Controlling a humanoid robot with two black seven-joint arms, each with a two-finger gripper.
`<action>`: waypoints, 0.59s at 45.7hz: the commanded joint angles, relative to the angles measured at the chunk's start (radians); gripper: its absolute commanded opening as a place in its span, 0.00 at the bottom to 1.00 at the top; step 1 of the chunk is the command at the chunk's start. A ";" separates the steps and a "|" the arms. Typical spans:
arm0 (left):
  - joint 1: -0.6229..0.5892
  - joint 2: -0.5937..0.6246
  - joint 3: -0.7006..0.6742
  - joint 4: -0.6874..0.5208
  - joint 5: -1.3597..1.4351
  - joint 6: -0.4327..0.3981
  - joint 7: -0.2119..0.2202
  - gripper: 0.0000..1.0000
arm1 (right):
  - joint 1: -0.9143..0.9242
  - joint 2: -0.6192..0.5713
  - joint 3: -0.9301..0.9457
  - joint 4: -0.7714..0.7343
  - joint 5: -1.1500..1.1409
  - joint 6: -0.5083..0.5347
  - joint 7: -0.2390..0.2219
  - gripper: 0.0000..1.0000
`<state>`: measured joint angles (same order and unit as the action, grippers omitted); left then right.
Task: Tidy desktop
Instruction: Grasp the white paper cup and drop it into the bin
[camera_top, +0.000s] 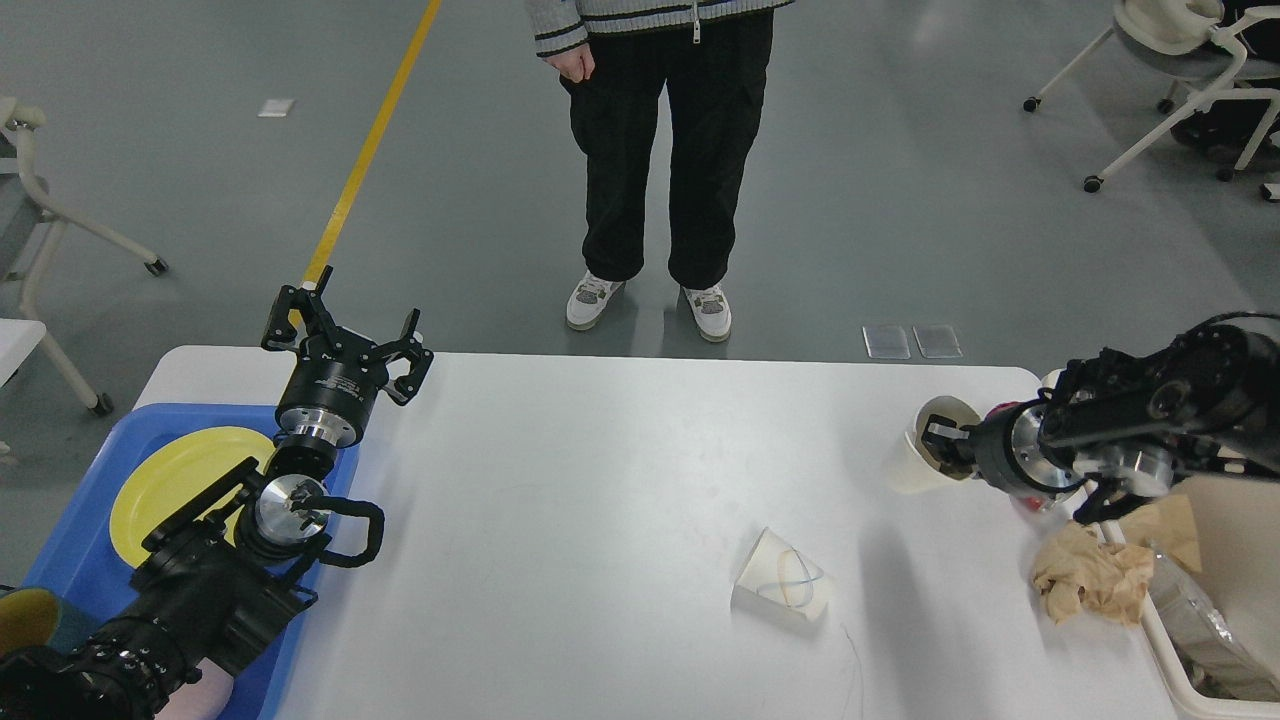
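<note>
**Desktop status: right arm holding a paper cup above the far right area**

1. Desktop. The desktop (600, 480) is a large white rectangular top with rounded corners and a smooth matte finish. It fills the lower half of my head view, directly in front of me, and its far edge faces a standing person (655, 150). Most of its surface is bare. Faint grey marks show near the front edge.

2. Left side. A blue tray (70, 560) lies on the left end of the desktop and carries a yellow plate (170, 480). My left gripper (345, 335) stands above the far corner of the tray with its fingers spread apart and nothing between them.

3. Right side. My right gripper (935, 445) reaches in from the right, with its fingers clamped on the rim of a white paper cup (915, 460); one finger sits inside the mouth. The cup is tilted with its opening toward the arm, and its shadow falls on the desktop below.

4. Loose items. A crushed white paper cup (785, 585) lies on its side near the front centre. A crumpled brown paper wad (1090, 580) rests at the right edge, touching the rim of the cream bin (1165, 650). The bin holds a clear plastic wrapper (1195, 620).
</note>
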<state>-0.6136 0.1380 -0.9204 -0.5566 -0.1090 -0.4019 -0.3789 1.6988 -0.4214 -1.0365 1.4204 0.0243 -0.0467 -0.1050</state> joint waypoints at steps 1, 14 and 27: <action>0.000 0.000 0.000 0.000 0.000 0.000 0.000 0.99 | 0.201 0.041 0.000 0.089 0.000 0.122 0.002 0.00; 0.000 -0.002 0.000 0.000 -0.001 0.000 0.000 0.99 | 0.237 0.153 -0.017 0.132 0.000 0.150 0.001 0.00; 0.000 -0.002 0.000 0.001 -0.001 0.000 0.000 1.00 | -0.174 0.014 -0.160 -0.388 0.011 0.073 -0.004 0.00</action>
<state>-0.6136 0.1369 -0.9204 -0.5557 -0.1091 -0.4020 -0.3789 1.6954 -0.3415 -1.1711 1.2630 0.0258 0.0603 -0.1083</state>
